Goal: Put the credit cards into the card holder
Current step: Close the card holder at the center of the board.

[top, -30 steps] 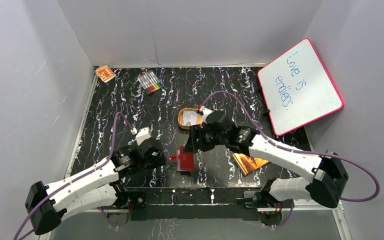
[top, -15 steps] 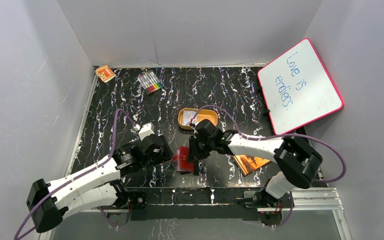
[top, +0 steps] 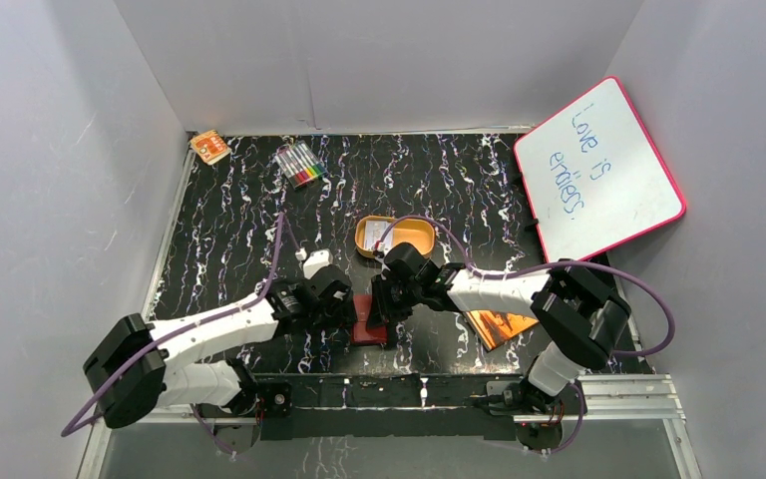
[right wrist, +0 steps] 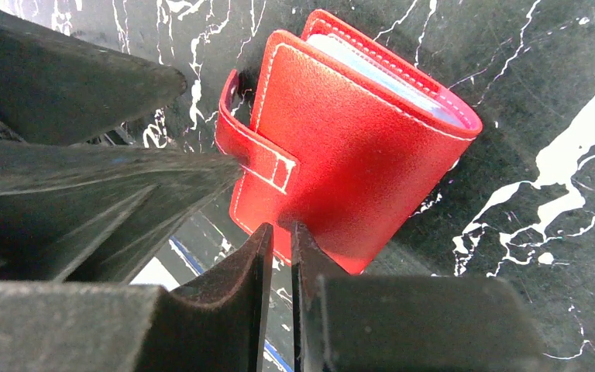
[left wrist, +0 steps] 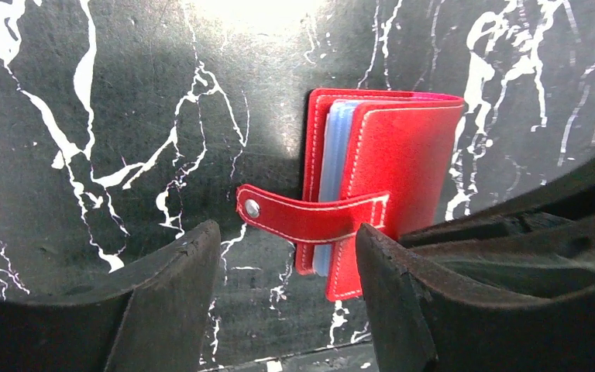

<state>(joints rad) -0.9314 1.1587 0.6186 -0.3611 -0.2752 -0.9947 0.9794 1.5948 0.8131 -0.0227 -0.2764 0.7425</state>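
The card holder (left wrist: 387, 178) is lying folded on the desk (left wrist: 85, 155), down at 6 o'clock near the front edge and right between the two arms. Its closing tab (left wrist: 310, 217) is hanging unsnapped, pointing to 9 o'clock in the left wrist view, with the pale pockets (left wrist: 333, 147) peeking out along the open side. The left fingers (left wrist: 178, 287) are standing wide, straddling that tab with a gap on both sides, and I'm reading that as lining up to catch the tab or pin the holder so the cover can be lifted. The right fingers (right wrist: 240, 287) are reaching in from 3 o'clock, drawn narrow with only a slit between them, tips sitting just at the cover's edge by the root of the tab. Whether they're touching it or pinching anything, I cannot tell. A pale patch (right wrist: 159, 273) with blue lines is showing beside them, but I'm not calling it one of the credit cards, and none is showing clearly anywhere. Room is looking tight: both sets of fingers are crowding the tab side, and the desk's front edge is running close at 6 o'clock. Open desk is lying toward 12 o'clock up to the orange tin (top: 404, 238), and the orange booklet (top: 499, 325) is sitting apart at 3 o'clock.
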